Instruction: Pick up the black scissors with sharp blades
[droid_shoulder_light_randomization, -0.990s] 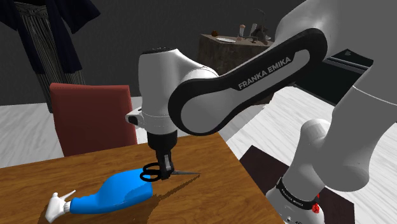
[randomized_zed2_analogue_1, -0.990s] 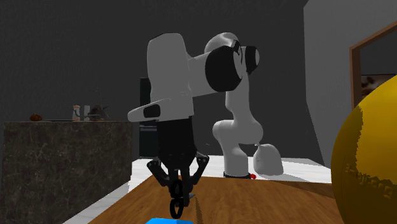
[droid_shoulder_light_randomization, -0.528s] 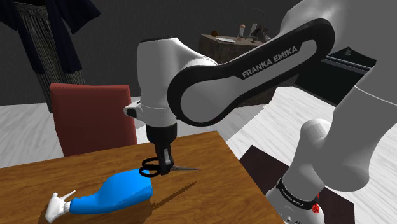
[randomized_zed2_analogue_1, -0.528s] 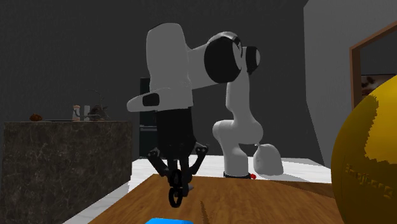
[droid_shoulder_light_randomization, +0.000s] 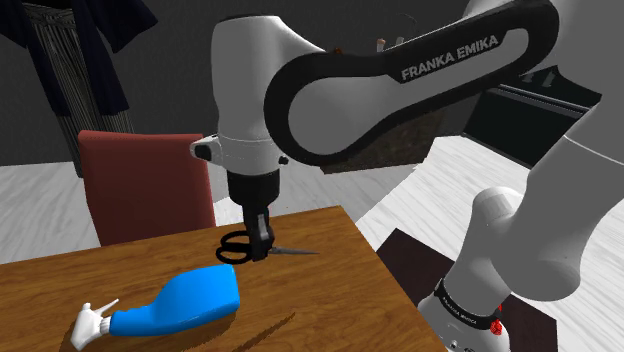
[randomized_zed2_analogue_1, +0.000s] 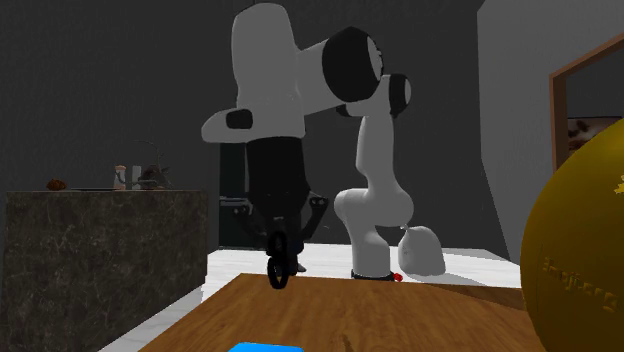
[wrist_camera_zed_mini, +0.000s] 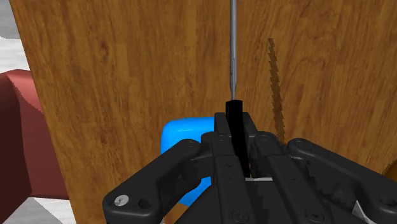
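The black-handled scissors (droid_shoulder_light_randomization: 252, 247) hang in the air above the wooden table (droid_shoulder_light_randomization: 320, 300), blades pointing toward the shoulder view's right. My gripper (droid_shoulder_light_randomization: 260, 243) is shut on them near the handle loops. In the second exterior view the scissors (randomized_zed2_analogue_1: 277, 272) dangle below the gripper (randomized_zed2_analogue_1: 281, 252), clear of the tabletop (randomized_zed2_analogue_1: 400, 320). The wrist view shows the black handle (wrist_camera_zed_mini: 235, 130) clasped between the fingers and the thin grey blades (wrist_camera_zed_mini: 233, 51) running away from them, with their shadow on the wood.
A blue spray bottle (droid_shoulder_light_randomization: 180, 303) with a white nozzle lies on the table below and beside the scissors. A red chair (droid_shoulder_light_randomization: 145, 185) stands behind the table. A large yellow ball (randomized_zed2_analogue_1: 580, 260) fills the second exterior view's right. A dark counter (randomized_zed2_analogue_1: 100, 260) stands beyond.
The gripper has risen with the scissors in it, lifting them well off the tabletop. The blue bottle has stayed where it was.
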